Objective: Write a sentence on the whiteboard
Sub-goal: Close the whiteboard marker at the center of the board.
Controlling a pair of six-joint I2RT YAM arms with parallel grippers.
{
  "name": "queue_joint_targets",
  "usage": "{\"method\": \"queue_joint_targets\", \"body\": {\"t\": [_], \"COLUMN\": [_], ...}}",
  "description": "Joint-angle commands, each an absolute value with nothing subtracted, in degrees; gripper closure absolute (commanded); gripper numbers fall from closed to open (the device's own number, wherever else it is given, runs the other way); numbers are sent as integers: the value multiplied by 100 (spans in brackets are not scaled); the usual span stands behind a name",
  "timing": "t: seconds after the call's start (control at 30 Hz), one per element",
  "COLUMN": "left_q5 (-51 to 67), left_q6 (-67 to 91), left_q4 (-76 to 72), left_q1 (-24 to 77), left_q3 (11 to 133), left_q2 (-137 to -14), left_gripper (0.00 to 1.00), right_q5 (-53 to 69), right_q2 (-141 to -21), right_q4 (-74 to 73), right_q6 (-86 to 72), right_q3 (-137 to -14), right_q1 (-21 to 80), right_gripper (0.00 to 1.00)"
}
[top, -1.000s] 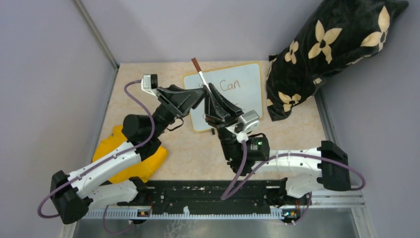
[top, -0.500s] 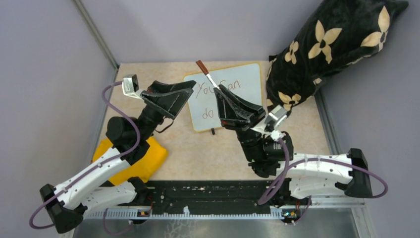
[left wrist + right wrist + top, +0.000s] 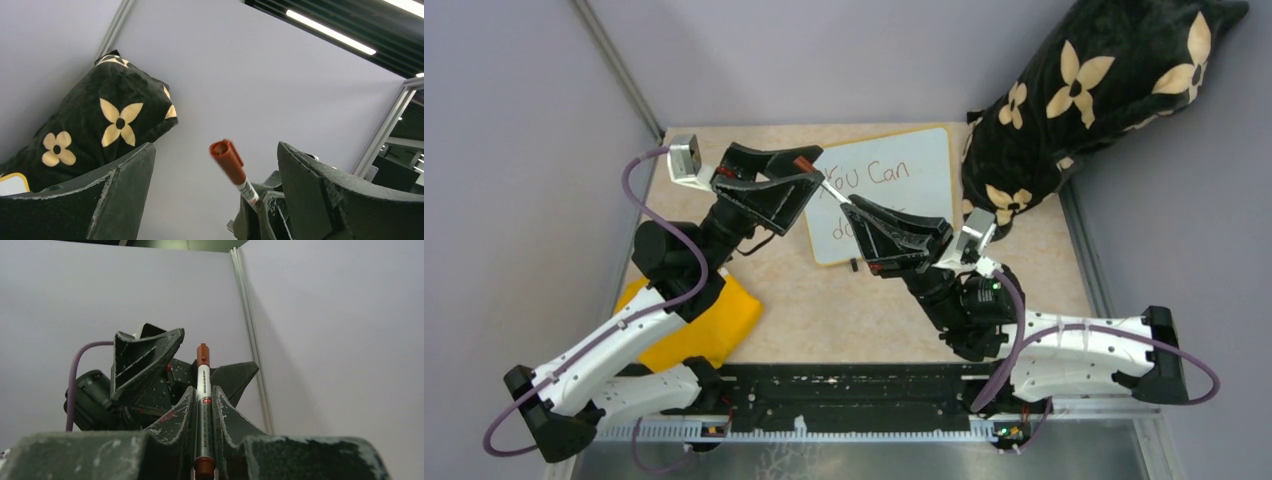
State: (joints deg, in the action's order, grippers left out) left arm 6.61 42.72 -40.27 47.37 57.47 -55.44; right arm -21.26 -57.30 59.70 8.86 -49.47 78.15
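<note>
Whiteboard (image 3: 924, 195) lying at far middle of table (image 3: 824, 300), sentence (image 3: 869, 178) partly hidden by arms, right gripper (image 3: 852, 207) clamped on marker (image 3: 829, 187), left gripper (image 3: 816, 168) spread wide, marker's red cap between its fingers, touching neither.

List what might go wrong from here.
The right pincer grips the marker while the open left pincer brackets its red end; closing off-line might twist or knock it loose. Both pincers hang over the whiteboard, so a dropped marker or low sweep might smear the sentence.
</note>
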Motion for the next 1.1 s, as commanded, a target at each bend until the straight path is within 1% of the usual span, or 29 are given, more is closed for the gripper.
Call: {"method": "queue_joint_targets", "body": {"t": [0.0,0.23,0.5,0.87,1.07], "left_q5": [1059,1293,1305,1195,1004], "left_q6": [4066,4066,4070,4298,4500], "left_q4": [-4049,-4062,-4078,-4220,-4355], "left_q1": [4715,4711,4719,4714,4720], "left_q3": [6025,5956,5742,5550,5417], "left_q2": [-5563,-5596,-5457,-5252,-5168], "left_gripper": [4,6,11,23,37], "right_q5": [-1980,-1882,-1728,-1884,-1819], "right_q2": [-5594,-5610,-5511,-5440,-5483], "right_q4": [5969,6022,5960,6174,6159], "right_q6": [572,460,362,317,257], "right_q3": [-4882,-4823,-4790,-4677,-4714], "right_q1": [7796,7796,7796,7794,7796], "right_gripper": [100,100,100,100,100]}}
